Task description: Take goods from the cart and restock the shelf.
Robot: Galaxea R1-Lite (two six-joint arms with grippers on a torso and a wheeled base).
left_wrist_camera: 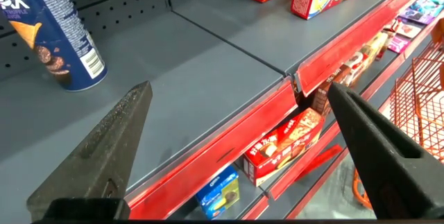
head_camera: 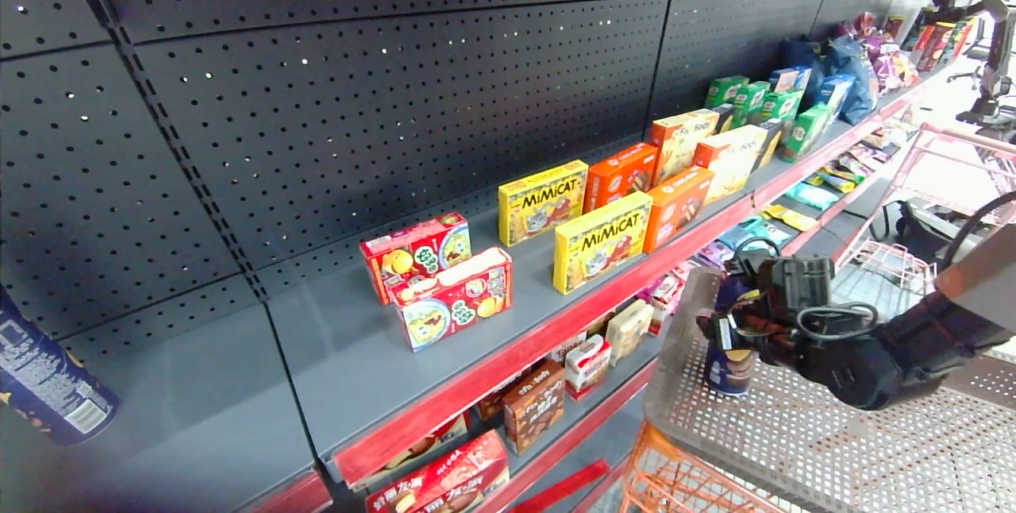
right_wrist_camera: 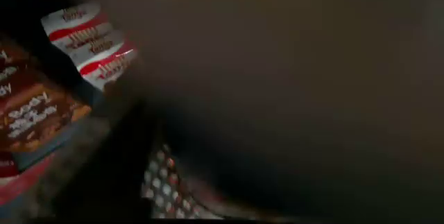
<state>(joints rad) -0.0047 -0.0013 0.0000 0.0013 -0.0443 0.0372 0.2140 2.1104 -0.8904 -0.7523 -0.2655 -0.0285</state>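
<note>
A blue snack can [head_camera: 44,386] stands on the grey shelf [head_camera: 349,354] at its far left end. The left wrist view shows this can [left_wrist_camera: 59,37] upright on the shelf board, with my left gripper [left_wrist_camera: 239,127] open, empty and drawn back from it over the shelf's red front edge. A second blue can [head_camera: 730,370] stands on the cart's top mesh [head_camera: 794,449]. My right gripper [head_camera: 734,330] sits over this can's upper part and hides it. A dark close blur covers most of the right wrist view.
Red boxes [head_camera: 444,291], yellow boxes [head_camera: 599,239] and orange boxes [head_camera: 675,207] line the shelf to the right. Bare board lies between the can and the red boxes. Goods [head_camera: 532,406] fill the lower shelf. An orange basket [head_camera: 675,489] hangs under the mesh.
</note>
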